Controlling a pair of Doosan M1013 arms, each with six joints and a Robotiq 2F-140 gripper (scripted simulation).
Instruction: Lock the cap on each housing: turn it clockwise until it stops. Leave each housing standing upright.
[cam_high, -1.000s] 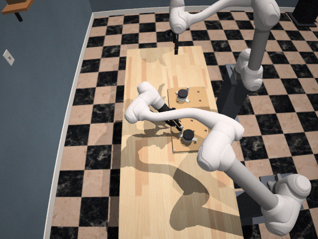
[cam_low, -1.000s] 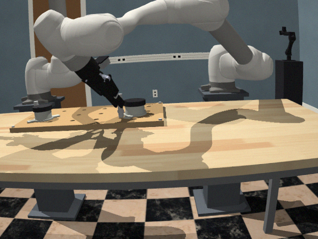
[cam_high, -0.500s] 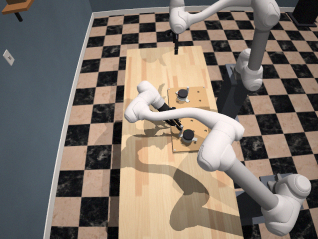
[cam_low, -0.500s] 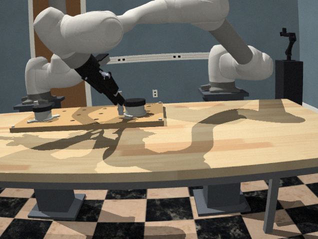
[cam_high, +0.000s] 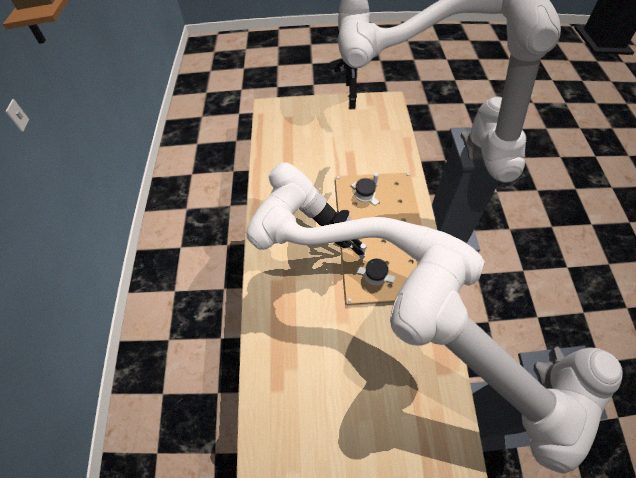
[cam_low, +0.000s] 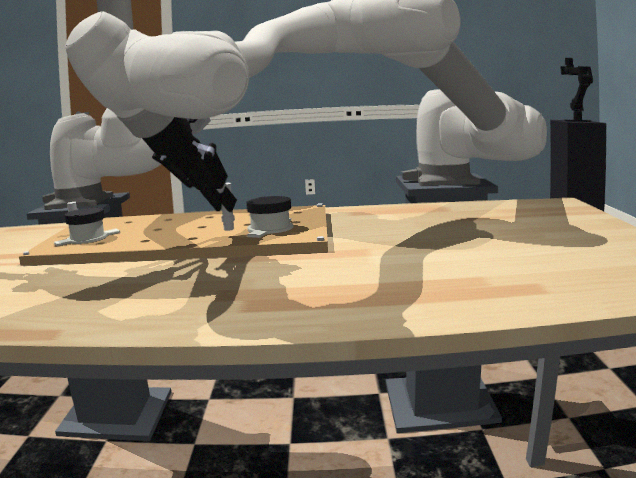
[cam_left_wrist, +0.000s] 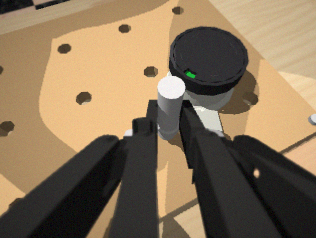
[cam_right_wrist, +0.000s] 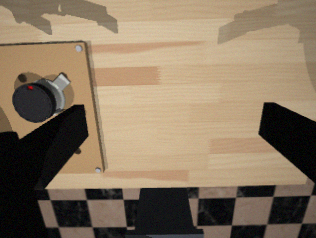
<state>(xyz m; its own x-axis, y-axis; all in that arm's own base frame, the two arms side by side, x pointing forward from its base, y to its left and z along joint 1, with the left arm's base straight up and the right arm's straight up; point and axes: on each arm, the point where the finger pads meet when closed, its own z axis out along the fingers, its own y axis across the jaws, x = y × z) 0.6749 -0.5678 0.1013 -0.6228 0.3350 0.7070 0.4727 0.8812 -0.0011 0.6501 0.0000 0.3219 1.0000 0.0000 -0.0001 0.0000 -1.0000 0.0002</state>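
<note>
Nearest the work, your left pincer is narrow, gripping an upright metal pin; you can't tell whether its foot clears the board on the desk. Just beside it stands the green-marked housing, black cap on top. Swing sideways too low and you likely knock it; a slanted approach could jam the pin. Without restraint, turning the cap probably spins the whole housing. Farther along, the red-marked housing stands upright, also capped; neither lock is confirmable. Farthest, your right pincer is wide and empty; lowering it off-centre risks tipping whichever housing it reaches.
</note>
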